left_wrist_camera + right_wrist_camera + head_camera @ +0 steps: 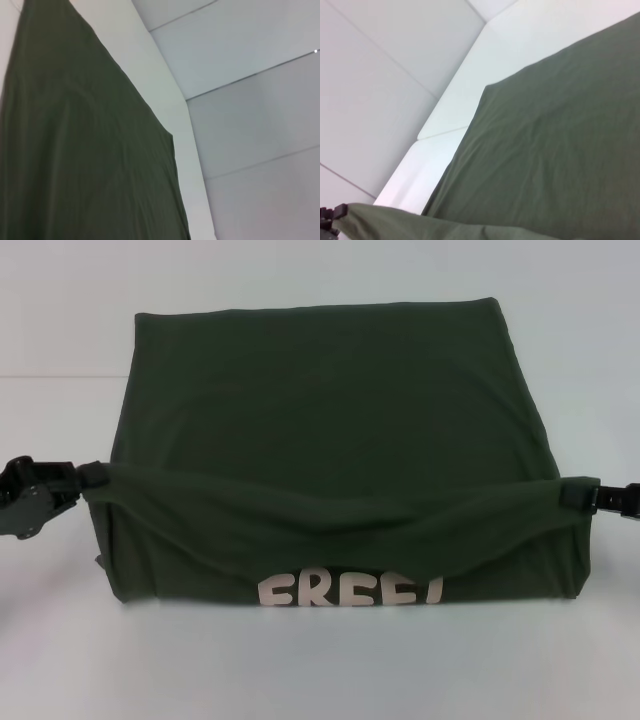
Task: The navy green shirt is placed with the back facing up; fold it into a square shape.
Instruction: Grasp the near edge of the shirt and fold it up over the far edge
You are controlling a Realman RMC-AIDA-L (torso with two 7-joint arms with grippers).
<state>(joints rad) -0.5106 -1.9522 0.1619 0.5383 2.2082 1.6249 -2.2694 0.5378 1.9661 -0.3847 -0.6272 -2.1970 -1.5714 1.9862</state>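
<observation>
The navy green shirt [320,410] lies on the white table, its sides folded in so it forms a rough rectangle. Its near hem is lifted off the table and stretched between both arms, sagging in the middle, with the cream lettering [350,592] showing below the raised edge. My left gripper [88,478] is shut on the left corner of that raised hem. My right gripper [572,492] is shut on the right corner. The shirt's flat back fills about half of the left wrist view [85,150] and the right wrist view [555,150].
The white table [320,670] extends in front of the shirt and to both sides. Its far edge [450,115] shows in the right wrist view, with grey floor panels beyond it.
</observation>
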